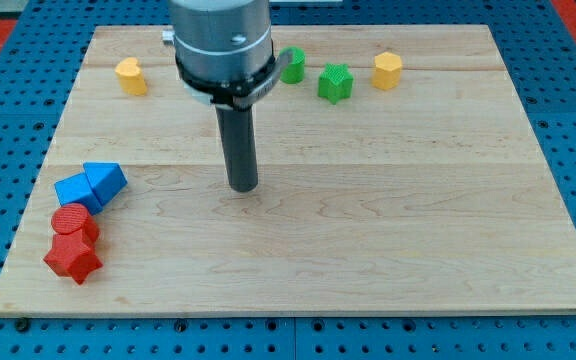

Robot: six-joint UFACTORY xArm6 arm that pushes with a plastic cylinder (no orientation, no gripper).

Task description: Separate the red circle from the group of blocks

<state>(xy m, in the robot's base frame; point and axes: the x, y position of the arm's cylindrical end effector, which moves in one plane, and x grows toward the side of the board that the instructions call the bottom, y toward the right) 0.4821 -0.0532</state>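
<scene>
my tip (243, 187) is seen well right of the red circle (74, 222), touching nothing, so separation from the blue blocks (92, 186) and red star (72, 257) is not yet begun.

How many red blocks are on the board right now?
2. The red circle sits at the view's lower left, touching the blue blocks above it. The red star lies just below, against it. My tip is well right of them. None seems hidden.
</scene>
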